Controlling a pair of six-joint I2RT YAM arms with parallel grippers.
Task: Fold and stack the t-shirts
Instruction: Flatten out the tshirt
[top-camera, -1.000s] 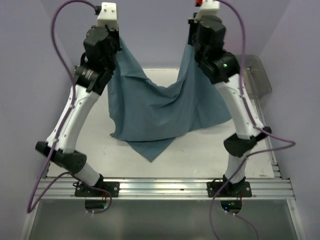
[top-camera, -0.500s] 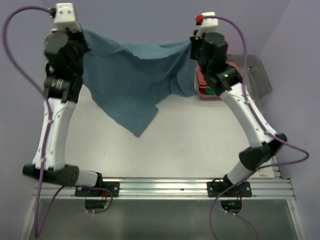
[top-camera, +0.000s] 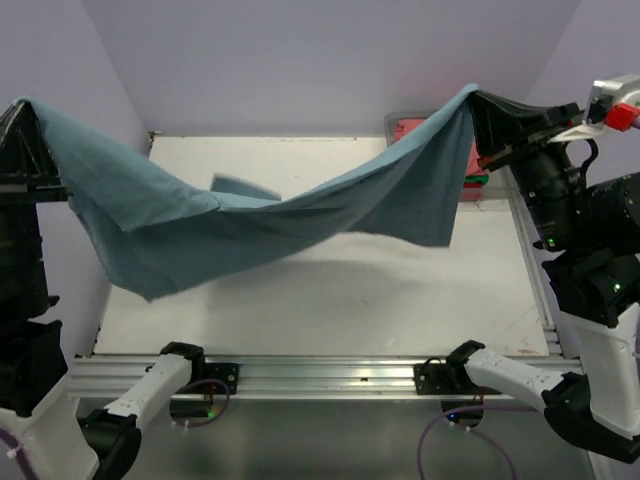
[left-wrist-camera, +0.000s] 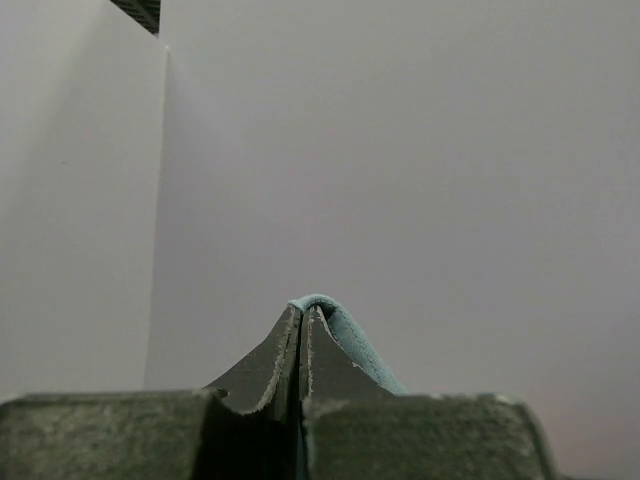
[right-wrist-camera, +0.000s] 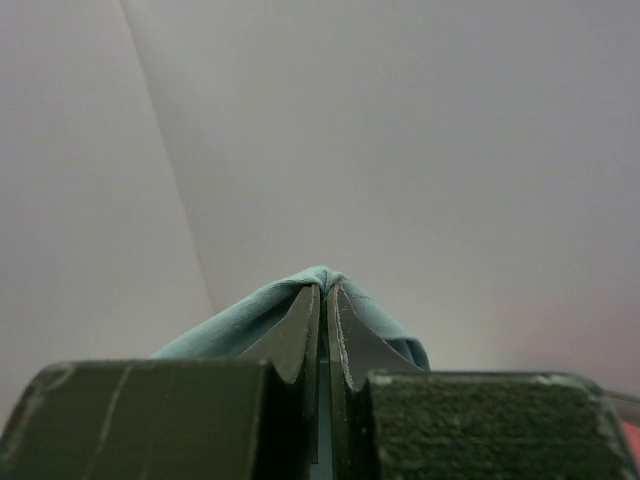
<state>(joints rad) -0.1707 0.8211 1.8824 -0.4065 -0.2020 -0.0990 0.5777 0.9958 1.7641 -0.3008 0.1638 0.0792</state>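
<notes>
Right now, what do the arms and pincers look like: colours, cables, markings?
The left arm and right arm have white link shells between black joints, with purple cables trailing by the bases. The right arm carries green lights and a white mount with a red cap. The left pincer and right pincer have dark tapering fingers.

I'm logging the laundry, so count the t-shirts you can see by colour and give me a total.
blue t-shirt: 1
red t-shirt: 1, mostly hidden behind the blue one
green t-shirt: 1, only a sliver shows
Total: 3 in view
</notes>
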